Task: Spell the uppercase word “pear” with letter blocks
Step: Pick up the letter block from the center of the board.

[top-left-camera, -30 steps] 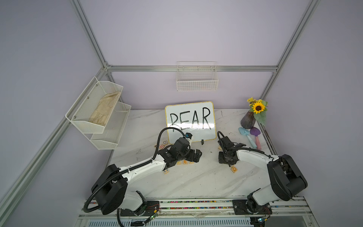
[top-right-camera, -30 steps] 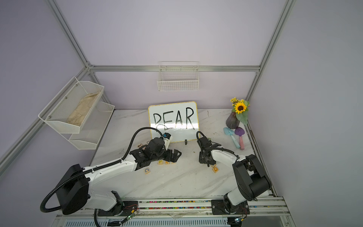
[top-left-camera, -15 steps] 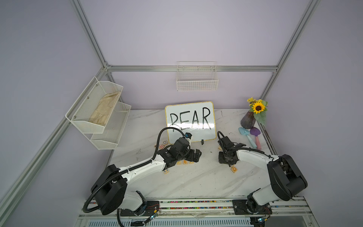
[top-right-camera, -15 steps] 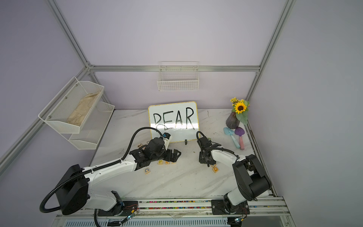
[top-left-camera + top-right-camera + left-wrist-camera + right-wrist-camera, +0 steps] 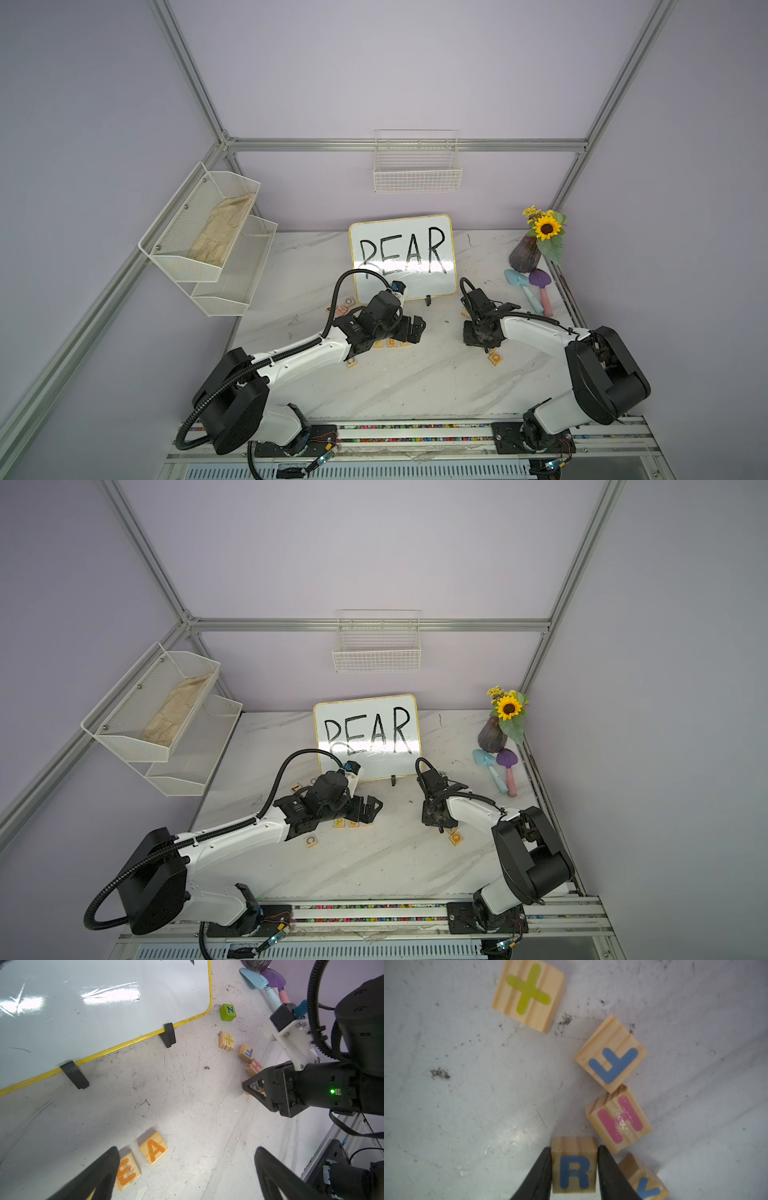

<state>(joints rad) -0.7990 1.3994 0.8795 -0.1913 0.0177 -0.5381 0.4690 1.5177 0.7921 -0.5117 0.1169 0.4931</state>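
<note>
In both top views you had little to go on. The right claw (image 5: 478, 340) pointed down at the tabletop (image 5: 415, 386) in front of the whiteboard (image 5: 403, 257), and its own body hid whatever it held. The left claw (image 5: 369, 806) hung over a short row of blocks, whose letters were hard to make out.

The left wrist view gave you what those could not. The left claw stood wide open and empty, with the E block (image 5: 126, 1172) and A block (image 5: 153, 1148) side by side, nearly touching, just beside one finger. Across the tabletop it showed the right claw from the side, low among a string of spare blocks, but not the grip itself.

Only the right wrist view settled that. Both fingers (image 5: 542, 1169) lay flush against opposite side faces of the R block (image 5: 574, 1167), which sat on the tabletop letter up, well apart from the row. The H block (image 5: 619, 1120) stood just beside one finger.

You could expect the cube to be light, stiff and hard to damage. Its smooth wood faces looked likely to slip or twist in an off-centre pinch. The two flat side faces, taken squarely at mid-height, looked the best place to hold it.
</note>
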